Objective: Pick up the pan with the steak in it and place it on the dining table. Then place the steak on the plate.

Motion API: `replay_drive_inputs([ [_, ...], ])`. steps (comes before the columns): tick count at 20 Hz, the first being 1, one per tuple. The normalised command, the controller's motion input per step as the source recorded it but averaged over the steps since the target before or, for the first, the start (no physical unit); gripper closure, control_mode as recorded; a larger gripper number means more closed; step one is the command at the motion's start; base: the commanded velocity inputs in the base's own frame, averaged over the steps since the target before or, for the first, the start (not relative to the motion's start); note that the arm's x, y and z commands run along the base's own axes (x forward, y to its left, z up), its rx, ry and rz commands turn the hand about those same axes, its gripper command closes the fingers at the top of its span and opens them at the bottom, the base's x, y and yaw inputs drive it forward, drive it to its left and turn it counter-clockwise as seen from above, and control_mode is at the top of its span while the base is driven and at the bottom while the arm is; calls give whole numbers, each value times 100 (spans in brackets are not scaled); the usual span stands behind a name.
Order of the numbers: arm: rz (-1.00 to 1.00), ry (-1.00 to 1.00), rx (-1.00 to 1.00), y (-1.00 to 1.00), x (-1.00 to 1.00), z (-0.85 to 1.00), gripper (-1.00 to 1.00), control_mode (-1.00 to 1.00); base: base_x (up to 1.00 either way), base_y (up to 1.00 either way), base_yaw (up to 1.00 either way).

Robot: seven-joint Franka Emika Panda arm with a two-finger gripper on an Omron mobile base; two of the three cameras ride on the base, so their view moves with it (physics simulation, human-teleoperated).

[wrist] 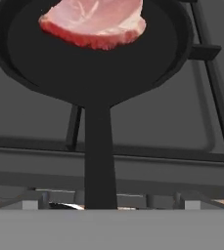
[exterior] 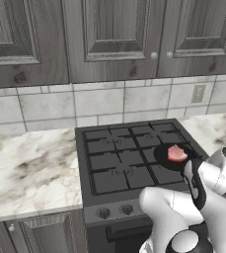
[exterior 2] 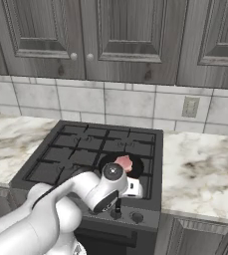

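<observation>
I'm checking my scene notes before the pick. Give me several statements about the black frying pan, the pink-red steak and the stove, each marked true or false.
1. The pink-red raw steak lies inside the round matte black frying pan. True.
2. The pan sits on the marble counter left of the stove. False: it rests on the black gas stove, at its front right grate.
3. In the hand view the pan's thin straight handle points toward the camera. True.
4. The gripper is clamped on the handle. False: its jaws are open and hold nothing.
5. A white tiled wall rises behind the stove. True.
</observation>
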Motion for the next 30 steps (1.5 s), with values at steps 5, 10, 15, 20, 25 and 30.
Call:
replay_drive_inputs([
  [5, 0, 1, 0, 19, 0, -27, -100, -100, 0, 0, 0],
  [10, 0, 4, 0, 9, 0, -47, -100, -100, 0, 0, 0],
  [15, 0, 3, -3, 23, 8, -45, -100, -100, 0, 0, 0],
  [20, -2, 1, -2, 31, 16, -30, 100, -100, 0, 0, 0],
  [25, 0, 0, 0, 0, 0, 0, 100, -100, 0, 0, 0],
  [30, -4, -3, 3, 1, 4, 40, 100, -100, 0, 0, 0],
])
